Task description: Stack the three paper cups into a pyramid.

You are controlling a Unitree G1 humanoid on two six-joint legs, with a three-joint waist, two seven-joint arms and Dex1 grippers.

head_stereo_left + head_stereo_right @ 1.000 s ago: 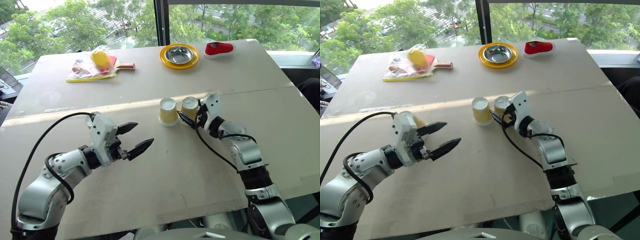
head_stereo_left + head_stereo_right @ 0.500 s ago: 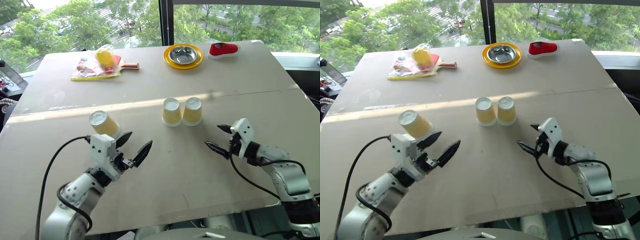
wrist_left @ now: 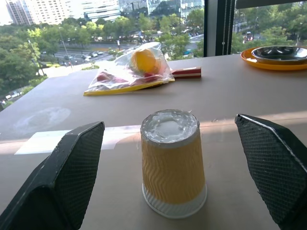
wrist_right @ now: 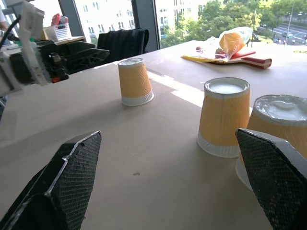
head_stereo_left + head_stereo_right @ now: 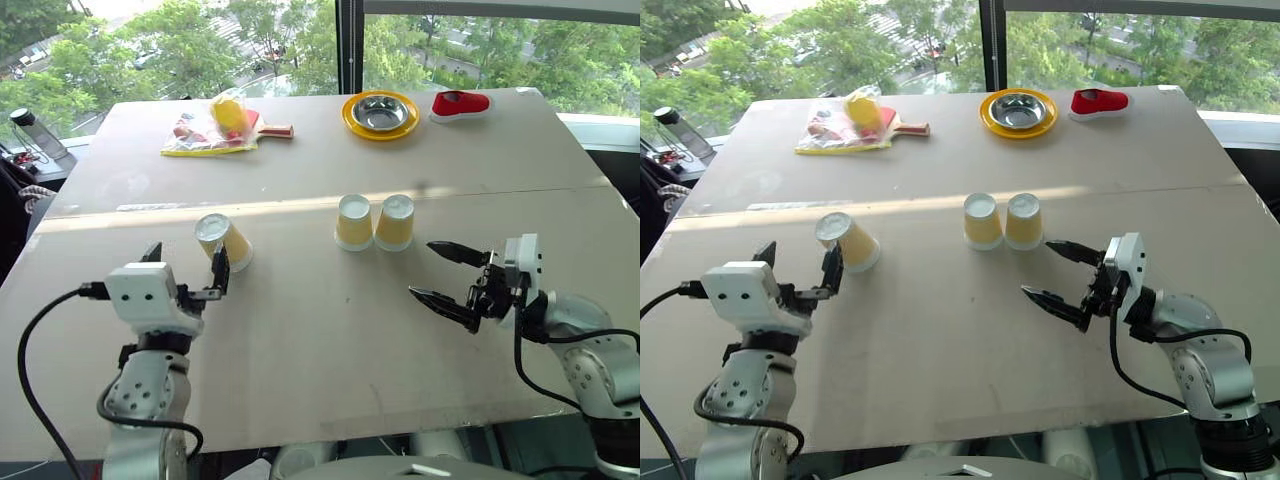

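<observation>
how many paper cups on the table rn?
3. Two cups stand upside down side by side mid-table. The third cup, also inverted, stands apart, just ahead of the left gripper. None stacked.

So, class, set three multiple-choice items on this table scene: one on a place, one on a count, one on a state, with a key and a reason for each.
1. Where is the single cup?
A. Just ahead of the left pincer's fingers
B. On the yellow plate
C. On top of the other two

2. How many cups stand side by side at the table's middle?
A. One
B. Two
C. Three

3. How is the right pincer?
A. Shut on a cup
B. Open, holding nothing
C. Shut, holding nothing

Key: 1 A, the left wrist view shows it standing ahead of the fingers, untouched. 2 B, the cup pair stands rims down together. 3 B, its fingers stand wide apart, short of the pair.
</observation>
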